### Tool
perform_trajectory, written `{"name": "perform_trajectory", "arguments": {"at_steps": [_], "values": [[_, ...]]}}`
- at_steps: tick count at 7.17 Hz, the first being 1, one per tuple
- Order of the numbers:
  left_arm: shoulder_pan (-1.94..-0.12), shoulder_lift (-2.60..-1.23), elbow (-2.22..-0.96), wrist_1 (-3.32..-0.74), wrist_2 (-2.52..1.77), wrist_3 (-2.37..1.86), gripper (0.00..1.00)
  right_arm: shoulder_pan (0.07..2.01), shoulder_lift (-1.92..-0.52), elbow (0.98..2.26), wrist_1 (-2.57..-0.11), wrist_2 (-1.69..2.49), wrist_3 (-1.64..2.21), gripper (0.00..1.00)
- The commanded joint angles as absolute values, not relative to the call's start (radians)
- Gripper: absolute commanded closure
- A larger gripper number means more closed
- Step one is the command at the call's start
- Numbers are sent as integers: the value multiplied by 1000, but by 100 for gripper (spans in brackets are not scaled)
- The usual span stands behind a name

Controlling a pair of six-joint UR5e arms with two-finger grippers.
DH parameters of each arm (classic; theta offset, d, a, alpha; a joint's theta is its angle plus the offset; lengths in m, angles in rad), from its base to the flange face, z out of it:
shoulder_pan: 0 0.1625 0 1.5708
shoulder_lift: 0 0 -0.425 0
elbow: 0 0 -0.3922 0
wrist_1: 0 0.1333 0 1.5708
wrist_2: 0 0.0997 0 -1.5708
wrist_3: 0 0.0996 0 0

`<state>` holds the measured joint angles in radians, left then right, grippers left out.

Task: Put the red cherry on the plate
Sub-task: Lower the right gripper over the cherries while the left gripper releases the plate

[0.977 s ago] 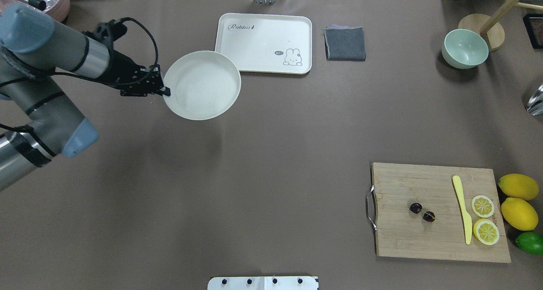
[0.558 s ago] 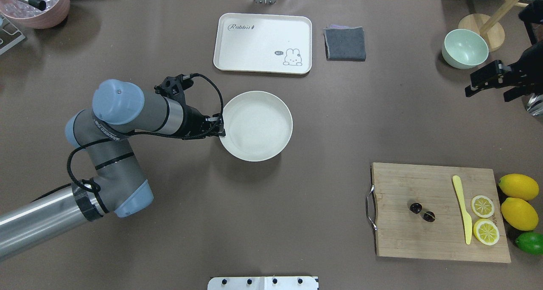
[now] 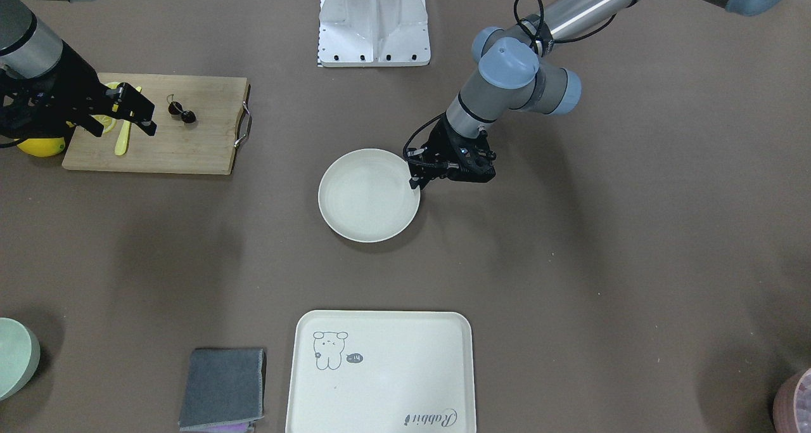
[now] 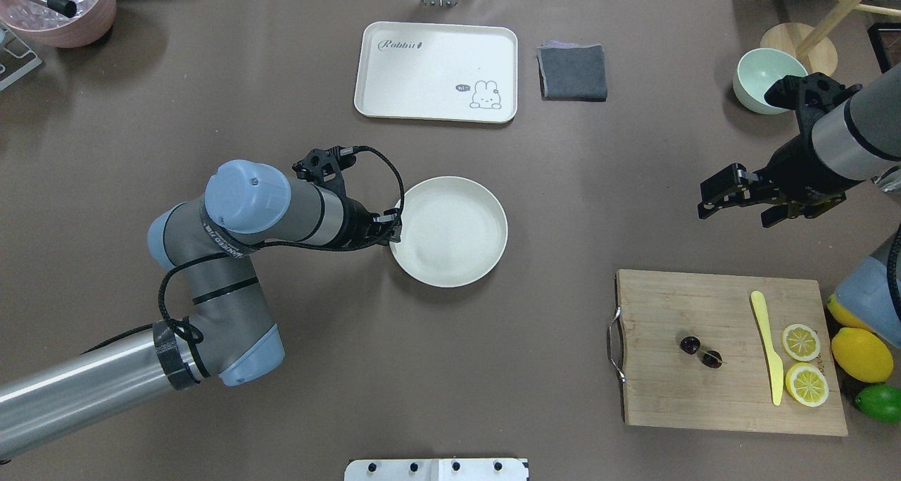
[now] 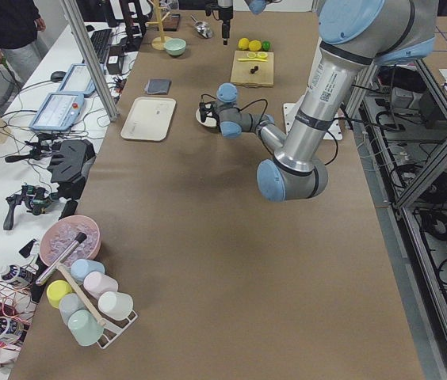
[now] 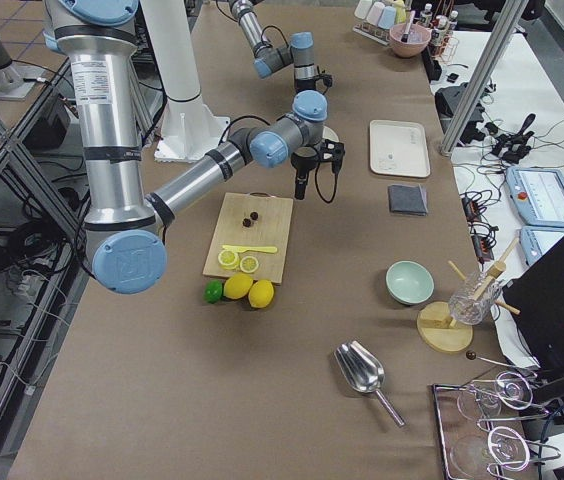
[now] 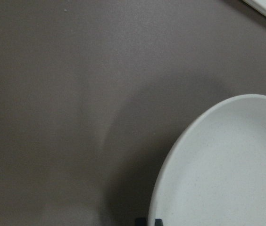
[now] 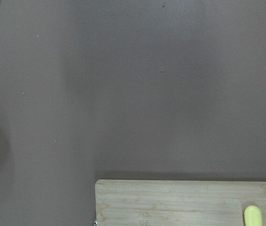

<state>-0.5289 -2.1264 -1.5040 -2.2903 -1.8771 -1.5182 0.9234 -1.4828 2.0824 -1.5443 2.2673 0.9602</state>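
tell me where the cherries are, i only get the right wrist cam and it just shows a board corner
Observer: The red cherry lies on the cutting board, between its metal handle and the yellow knife.
Operator: is my gripper over it
Observer: Not in the overhead view. The right gripper hangs open beyond the board's far edge.
Operator: plate ready
Observer: The plate is empty at mid-table, with the left gripper pinching its rim.
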Motion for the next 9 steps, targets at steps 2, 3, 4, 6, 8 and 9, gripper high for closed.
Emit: {"name": "perform_trajectory", "arguments": {"at_steps": [2, 3, 4, 6, 8, 9], "values": [[-583, -2121, -1506, -2286, -1881, -1458, 2, 803, -1493, 2082, -1539, 2200, 1037, 0], [-624, -2121, -1500, -2281, -1882, -1390, 2, 760, -1515, 2083, -1519, 2177, 1048, 0], [-661, -2123, -1500, -2237, -1884, -1324, 2, 706, -1581, 2082, -1423, 2137, 1121, 0], [-684, -2125, -1499, -2215, -1882, -1287, 2, 631, -1693, 2077, -1266, 2095, 1161, 0], [-684, -2126, -1499, -2214, -1881, -1287, 2, 531, -1694, 2074, -1266, 2014, 1212, 1], [-683, -2126, -1500, -2214, -1881, -1287, 2, 493, -1697, 2074, -1267, 1984, 1229, 1]]}}
